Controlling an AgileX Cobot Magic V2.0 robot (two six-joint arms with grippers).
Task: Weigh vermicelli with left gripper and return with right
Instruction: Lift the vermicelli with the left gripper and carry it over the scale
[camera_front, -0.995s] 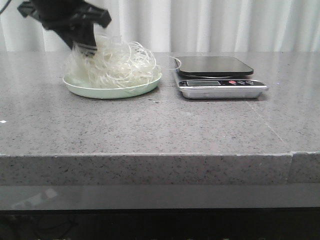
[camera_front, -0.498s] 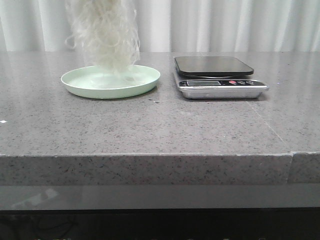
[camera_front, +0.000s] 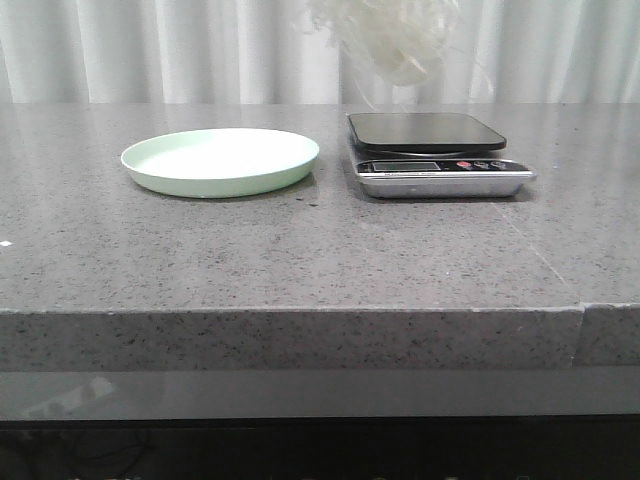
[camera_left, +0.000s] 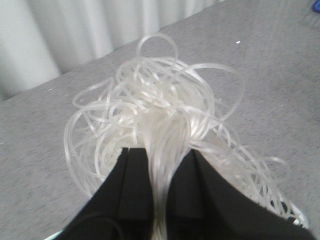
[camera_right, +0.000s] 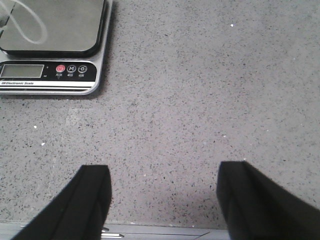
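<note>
My left gripper (camera_left: 160, 200) is out of the front view; only the vermicelli (camera_front: 390, 35), a fluffy white tangle, is hanging above the scale (camera_front: 435, 150), pinched between its fingers. My right gripper (camera_right: 162, 200) is hovering spread.

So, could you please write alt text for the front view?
A tangle of white vermicelli hangs in the air above a black kitchen scale on a grey stone table. An empty pale green plate sits beside the scale, toward the robot's left.

Pale green plate (camera_front: 220, 162) left of a digital scale (camera_front: 437, 153) on grey speckled countertop (camera_front: 300, 250), white curtain (camera_front: 200, 50) behind
</note>
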